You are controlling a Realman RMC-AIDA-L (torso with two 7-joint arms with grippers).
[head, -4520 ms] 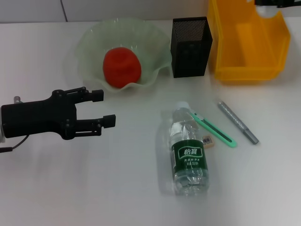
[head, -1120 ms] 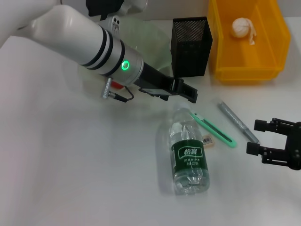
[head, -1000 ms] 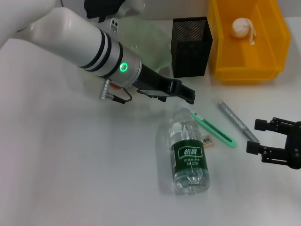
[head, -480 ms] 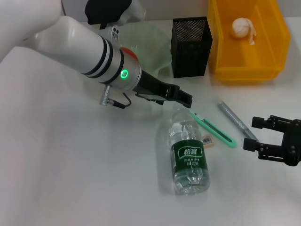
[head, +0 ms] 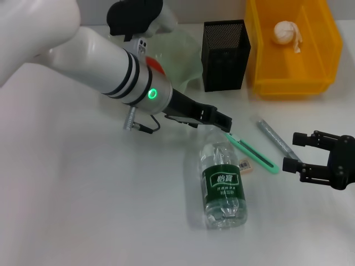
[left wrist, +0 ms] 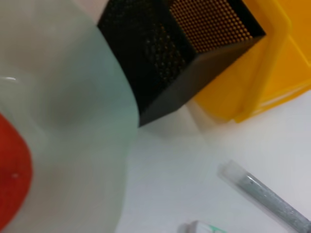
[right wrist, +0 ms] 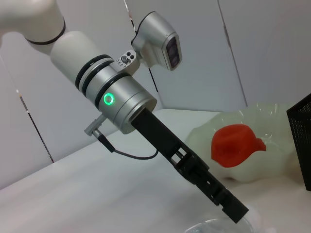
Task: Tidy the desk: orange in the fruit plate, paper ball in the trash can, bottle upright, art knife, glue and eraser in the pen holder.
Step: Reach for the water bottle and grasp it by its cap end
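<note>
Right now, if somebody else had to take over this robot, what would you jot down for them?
Left hand: just above the cap end of the lying bottle; grip unclear.
Right hand: open, holding nothing, low over the table beside the grey glue stick.
Done: orange in the fruit plate; paper ball in the yellow trash can.
Left: stand the bottle up; put the green art knife, glue stick and eraser into the black pen holder.

white desk surface point(head: 83, 210), grey wall panels point(right wrist: 272, 48)
</note>
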